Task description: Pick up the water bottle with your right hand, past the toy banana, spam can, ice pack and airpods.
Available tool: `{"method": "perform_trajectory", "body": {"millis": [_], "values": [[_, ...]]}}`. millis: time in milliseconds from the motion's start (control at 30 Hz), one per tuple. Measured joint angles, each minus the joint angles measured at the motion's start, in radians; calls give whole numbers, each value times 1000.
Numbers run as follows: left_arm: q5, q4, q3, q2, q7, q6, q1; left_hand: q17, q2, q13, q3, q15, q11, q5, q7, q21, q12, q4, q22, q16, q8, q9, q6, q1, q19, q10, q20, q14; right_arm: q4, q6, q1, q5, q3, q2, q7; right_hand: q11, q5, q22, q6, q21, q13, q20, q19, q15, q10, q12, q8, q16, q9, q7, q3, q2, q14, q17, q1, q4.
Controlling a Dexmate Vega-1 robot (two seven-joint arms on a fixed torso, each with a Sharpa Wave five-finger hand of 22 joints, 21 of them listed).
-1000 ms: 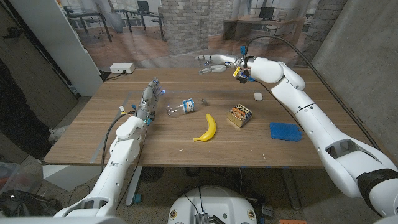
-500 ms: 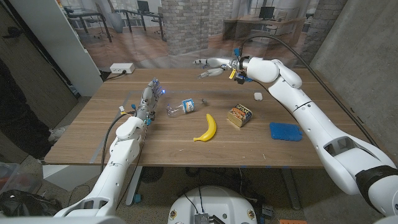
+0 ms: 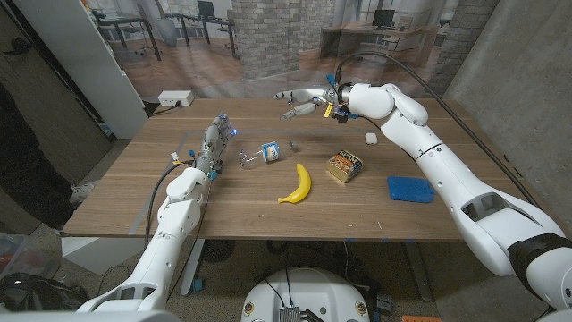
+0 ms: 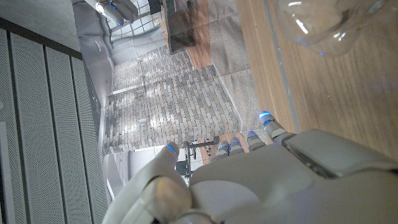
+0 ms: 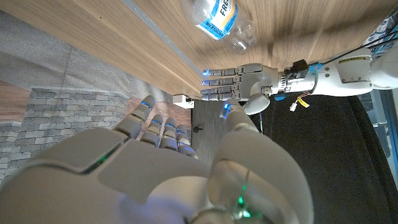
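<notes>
The bottle [image 3: 269,153] lies on its side on the surface [image 3: 223,201], its blue-and-white label facing up and its clear end pointing toward the left hand [image 3: 214,136]. In the right wrist view the bottle [image 5: 219,18] shows the same label and a ribbed, see-through body, apparently empty or nearly so. I judge it light, thin-walled and easy to dent, smooth enough to slip and free to roll. The labelled middle looks like the best place to hold, with the fingers wrapping across the barrel rather than along it and squeezing only gently.

At the end of the bottle, on the side away from the left hand, a small dark shape shows; which part of the bottle it is cannot be made out. The banana [image 3: 298,183] lies near the bottle, toward the robot. The spam can [image 3: 343,166] stands beyond the banana, the ice pack [image 3: 410,189] further out still, and the airpods [image 3: 370,138] sit behind the can.

The right hand [image 3: 301,98] hangs in the air over the far edge of the surface, behind the bottle and well apart from it, fingers spread and holding nothing. The left hand stands close to the bottle's clear end, not touching it, fingers straight and apart, empty.

The grasp is not yet begun: the right hand must come down and toward the robot.
</notes>
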Motion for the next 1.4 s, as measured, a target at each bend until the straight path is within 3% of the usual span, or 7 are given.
{"method": "perform_trajectory", "body": {"millis": [833, 1400], "values": [[0, 28, -10, -5, -8, 0, -13, 0, 0, 0, -2, 0, 0, 0, 0, -8, 0, 2, 0, 0, 0, 0, 0, 0, 0, 0, 0, 0, 81, 32, 74, -79, -68, 34, 49, 0, 0, 0, 0, 0, 0, 0, 0, 0, 0, 0, 0, 0, 5, 0, 4, -8, 0, 0, 19, -4], [0, 59, -18, -11, -17, -9, -29, 0, 0, 0, -3, 0, 0, 0, 0, -8, 0, 3, 0, 0, 0, 0, 0, 0, 0, 0, 0, 0, 139, 20, 143, -146, -129, 67, 135, 0, 0, 0, -3, 0, 0, 0, 0, 0, 0, 0, 0, 0, 5, -11, 7, -8, 0, 0, 29, -1]]}}
